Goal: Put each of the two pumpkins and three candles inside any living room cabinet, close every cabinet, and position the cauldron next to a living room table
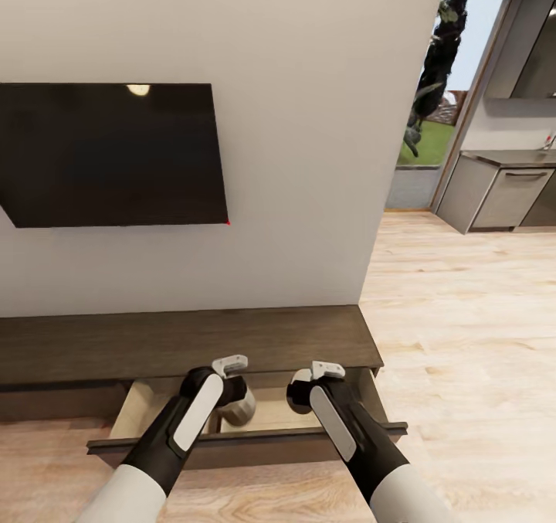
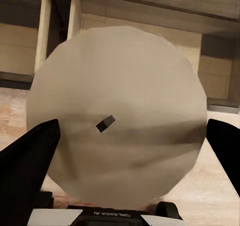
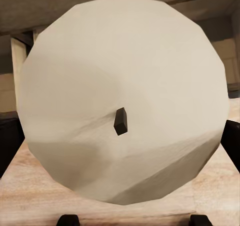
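So this looks like the candle-stowing part of the job: both arms are reaching down over the pulled-out drawer of the long dark cabinet under the wall TV, and each one has a fat cream candle in its jaws. The left gripper holds the left candle with the wick end facing the wrist camera, dark fingers spread wide to either side and hugging its round flanks; in the head view that candle hangs above the drawer's light wooden box. The right gripper does the same with the right candle, though there I only catch slivers of finger at the edges, so the pinch is my read rather than something plainly shown. Next move, I'd guess, is to lower both onto the drawer floor, let go, pull the arms clear and shove the front panel shut. Main snag: the cabinet top overhangs the back of the drawer, so lifting out too steeply could clip it. No pumpkins or cauldron around here; off to the right there's a doorway with greenery outside and some grey kitchen units.
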